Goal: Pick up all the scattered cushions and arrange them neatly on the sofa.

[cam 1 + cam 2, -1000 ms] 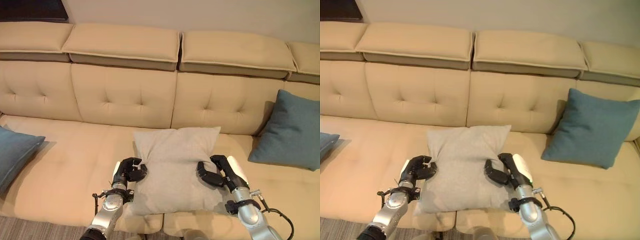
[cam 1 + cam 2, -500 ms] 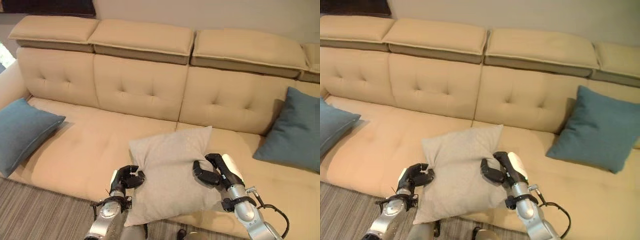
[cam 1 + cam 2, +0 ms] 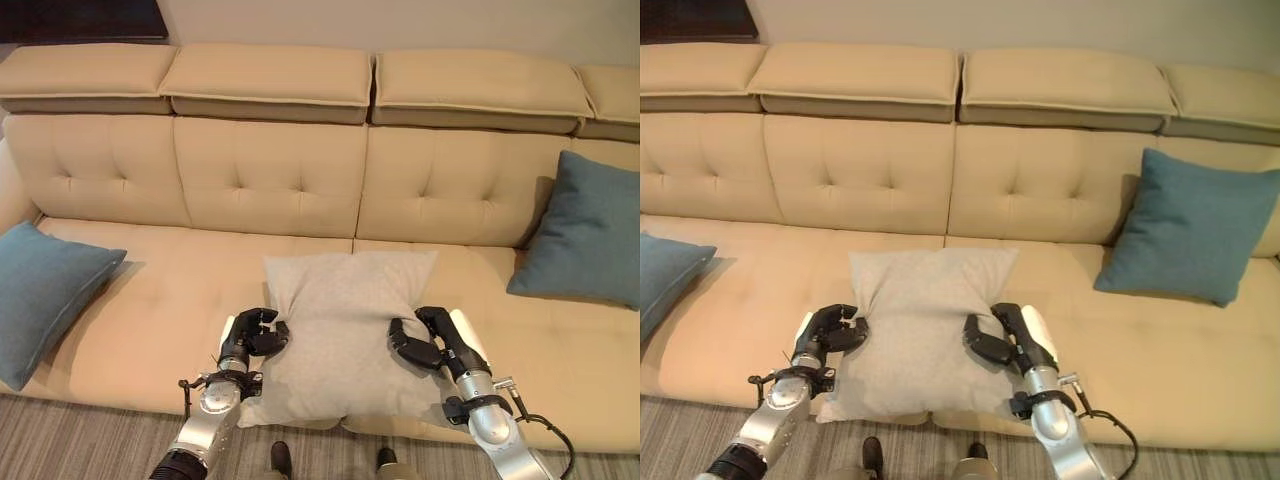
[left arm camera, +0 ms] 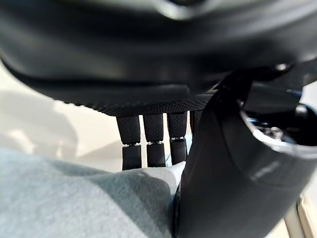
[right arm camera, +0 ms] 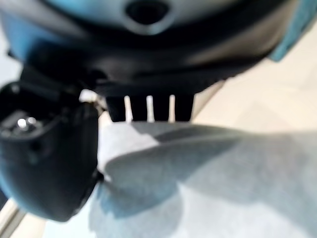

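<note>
While held over sofa (image 3: 150, 300) front edge | grey cushion (image 3: 345, 330) pinched both sides by left hand (image 3: 250, 340), right hand (image 3: 430, 345) | fingers curled on cloth, likely for level placing

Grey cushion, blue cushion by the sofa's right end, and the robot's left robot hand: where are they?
grey cushion (image 3: 345, 330): left eye view, middle of its face.
blue cushion (image 3: 1188, 228): right eye view, middle of its face.
left robot hand (image 3: 250, 336): left eye view, back of the curled fingers.

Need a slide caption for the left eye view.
Both hands grip a grey cushion on the beige sofa.
</note>
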You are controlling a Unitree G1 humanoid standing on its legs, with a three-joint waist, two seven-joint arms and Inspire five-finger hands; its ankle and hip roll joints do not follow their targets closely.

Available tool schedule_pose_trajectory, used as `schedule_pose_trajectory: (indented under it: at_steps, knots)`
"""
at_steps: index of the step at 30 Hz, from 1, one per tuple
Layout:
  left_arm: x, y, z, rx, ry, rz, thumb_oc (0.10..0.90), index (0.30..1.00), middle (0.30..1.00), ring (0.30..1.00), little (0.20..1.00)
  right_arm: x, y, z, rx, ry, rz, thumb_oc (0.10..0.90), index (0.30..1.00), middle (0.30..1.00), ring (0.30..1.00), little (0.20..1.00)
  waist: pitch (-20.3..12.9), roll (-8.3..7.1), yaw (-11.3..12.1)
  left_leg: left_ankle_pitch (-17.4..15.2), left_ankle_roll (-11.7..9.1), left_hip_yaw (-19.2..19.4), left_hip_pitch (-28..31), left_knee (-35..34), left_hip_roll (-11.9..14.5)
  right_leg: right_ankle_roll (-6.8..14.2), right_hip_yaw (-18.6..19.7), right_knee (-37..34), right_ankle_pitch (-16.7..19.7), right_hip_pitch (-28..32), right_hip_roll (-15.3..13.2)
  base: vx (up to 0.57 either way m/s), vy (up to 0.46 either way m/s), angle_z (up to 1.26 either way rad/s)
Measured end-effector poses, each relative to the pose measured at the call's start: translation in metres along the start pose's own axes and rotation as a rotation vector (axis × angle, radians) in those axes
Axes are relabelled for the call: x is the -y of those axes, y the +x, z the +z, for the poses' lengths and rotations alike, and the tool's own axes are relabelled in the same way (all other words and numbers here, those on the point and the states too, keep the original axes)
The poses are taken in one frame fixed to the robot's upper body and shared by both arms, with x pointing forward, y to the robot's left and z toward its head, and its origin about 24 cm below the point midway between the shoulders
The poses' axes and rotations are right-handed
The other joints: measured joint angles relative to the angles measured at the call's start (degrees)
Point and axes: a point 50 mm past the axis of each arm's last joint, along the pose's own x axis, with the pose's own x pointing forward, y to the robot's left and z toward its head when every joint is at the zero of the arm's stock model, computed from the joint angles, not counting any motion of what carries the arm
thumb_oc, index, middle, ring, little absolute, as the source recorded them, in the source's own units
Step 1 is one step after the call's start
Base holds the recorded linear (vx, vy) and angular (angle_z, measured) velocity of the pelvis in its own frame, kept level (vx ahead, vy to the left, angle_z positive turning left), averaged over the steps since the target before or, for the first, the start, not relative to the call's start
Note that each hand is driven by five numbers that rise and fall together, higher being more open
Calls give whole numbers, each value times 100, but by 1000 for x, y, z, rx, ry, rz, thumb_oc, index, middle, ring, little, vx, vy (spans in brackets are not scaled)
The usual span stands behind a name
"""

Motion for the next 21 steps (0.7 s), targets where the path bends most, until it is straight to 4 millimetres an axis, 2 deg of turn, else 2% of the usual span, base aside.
schedule_pose_trajectory:
  at_steps: [4,10,14,16,18,19,21]
  knots:
    - [-1,5,9,43,66,-1,400,300,300,300,300,1,1,0,2,-1,-2,400,300,300,300,300,-83,-13,-18,205,-4,47,162,-392,-22,39,-8,-307,113,97,10,87,5,-5]
    - [4,7,24,113,134,-27,400,300,300,300,300,11,3,-2,0,-19,-26,400,300,300,300,300,-209,70,-91,421,-62,39,162,-751,60,30,-27,-684,262,113,131,40,-54,-1]
    - [6,14,39,162,181,-33,400,300,300,300,300,16,11,1,11,-11,-36,400,300,300,300,300,-233,109,-83,504,-72,19,-119,-774,104,-2,-48,-933,428,-39,194,-108,-66,2]
    - [5,23,52,189,255,-33,400,300,300,300,300,19,26,7,34,-29,-27,400,300,300,300,300,-294,135,-91,567,-64,-40,-454,-756,140,-11,-54,-943,504,-343,239,-177,-65,5]
    - [2,47,91,264,405,7,400,300,300,300,300,33,68,24,80,-121,-43,400,300,300,300,300,-296,154,-77,785,-41,-69,-972,-766,181,-21,-79,-1025,706,-817,292,-346,-121,5]
    - [5,60,115,300,472,29,400,300,300,300,300,43,88,40,112,-187,-52,400,300,300,300,300,-288,180,-47,874,-45,-71,-1216,-769,204,-23,-65,-1043,794,-1049,312,-263,-90,-1]
    - [0,81,185,428,616,178,400,300,300,300,300,75,132,96,220,-332,-148,400,300,300,300,300,-259,252,18,1052,-50,-100,-1817,-779,237,-15,-49,-1118,1034,-1628,350,-62,-29,-7]
